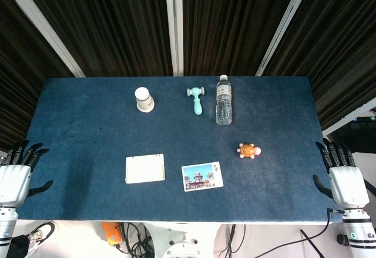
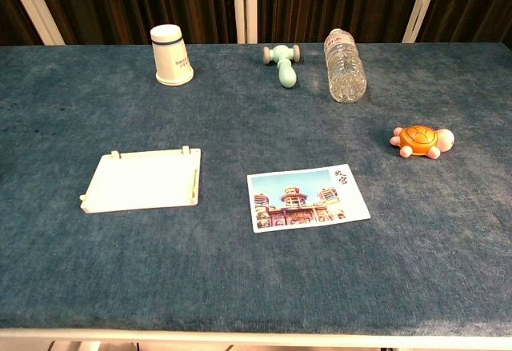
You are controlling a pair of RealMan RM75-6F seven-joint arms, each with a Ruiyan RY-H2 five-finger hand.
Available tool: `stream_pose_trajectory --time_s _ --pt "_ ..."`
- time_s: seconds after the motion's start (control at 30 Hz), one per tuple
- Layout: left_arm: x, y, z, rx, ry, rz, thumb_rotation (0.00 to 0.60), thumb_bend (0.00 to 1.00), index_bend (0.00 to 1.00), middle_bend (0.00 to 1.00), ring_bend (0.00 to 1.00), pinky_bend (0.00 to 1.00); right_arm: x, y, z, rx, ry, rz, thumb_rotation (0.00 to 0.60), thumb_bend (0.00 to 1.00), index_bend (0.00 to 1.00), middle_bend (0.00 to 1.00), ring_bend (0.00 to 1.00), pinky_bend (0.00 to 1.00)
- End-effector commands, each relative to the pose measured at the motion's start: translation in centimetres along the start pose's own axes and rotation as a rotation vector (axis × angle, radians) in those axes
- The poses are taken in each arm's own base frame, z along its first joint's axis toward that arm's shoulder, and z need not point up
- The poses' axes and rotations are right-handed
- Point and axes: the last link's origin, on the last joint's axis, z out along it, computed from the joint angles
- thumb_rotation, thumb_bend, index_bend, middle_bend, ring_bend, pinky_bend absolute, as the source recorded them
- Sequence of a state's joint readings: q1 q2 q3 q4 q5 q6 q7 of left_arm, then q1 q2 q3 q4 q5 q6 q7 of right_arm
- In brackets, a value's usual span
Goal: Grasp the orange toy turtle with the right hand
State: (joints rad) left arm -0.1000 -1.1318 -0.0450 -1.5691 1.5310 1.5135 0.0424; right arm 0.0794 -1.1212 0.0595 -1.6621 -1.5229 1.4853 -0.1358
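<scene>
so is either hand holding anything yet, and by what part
Nothing is held. The left hand and right hand sit open at the table's edges, and the orange toy turtle lies untouched on the table.

We see a worktop (image 1: 88,170) covered in dark blue cloth. Behind its far edge hangs a dark pleated curtain (image 1: 117,23) crossed by white bars (image 1: 174,23). Cables (image 1: 135,234) lie on the floor at the near side.

Cup (image 2: 172,55) lettering too small to read, both hands outside chest view
</scene>
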Motion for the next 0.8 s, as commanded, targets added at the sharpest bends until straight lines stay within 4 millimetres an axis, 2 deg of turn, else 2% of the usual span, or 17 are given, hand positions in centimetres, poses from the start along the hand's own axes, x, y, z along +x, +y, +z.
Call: stream_pose_trajectory --time_s 0.03,0.43,0.63,0.8 --pt "-0.1 0.1 -0.1 -0.004 -0.002 -0.003 0.6 0.09 0.22 0.14 0.0 0.05 0.0 0.0 0.0 0.001 -0.001 -0.003 0.6 0.26 0.0 0.0 0.0 0.0" --pt "0.2 0.6 -0.1 -0.021 -0.004 0.006 0.6 0.09 0.22 0.14 0.0 0.05 0.1 0.0 0.6 -0.003 -0.004 -0.018 0.6 0.26 0.0 0.0 0.0 0.0" --pt "-0.2 0.6 -0.2 -0.023 -0.018 -0.001 0.6 0.09 0.23 0.14 0.0 0.05 -0.1 -1.0 2.8 0.002 -0.034 -0.084 0.6 0.26 0.0 0.0 0.0 0.0" --pt "-0.8 0.4 -0.6 -0.015 -0.032 -0.007 0.6 0.09 0.23 0.14 0.0 0.05 -0.9 -2.8 5.6 0.036 -0.074 -0.137 0.6 0.25 0.0 0.0 0.0 0.0"
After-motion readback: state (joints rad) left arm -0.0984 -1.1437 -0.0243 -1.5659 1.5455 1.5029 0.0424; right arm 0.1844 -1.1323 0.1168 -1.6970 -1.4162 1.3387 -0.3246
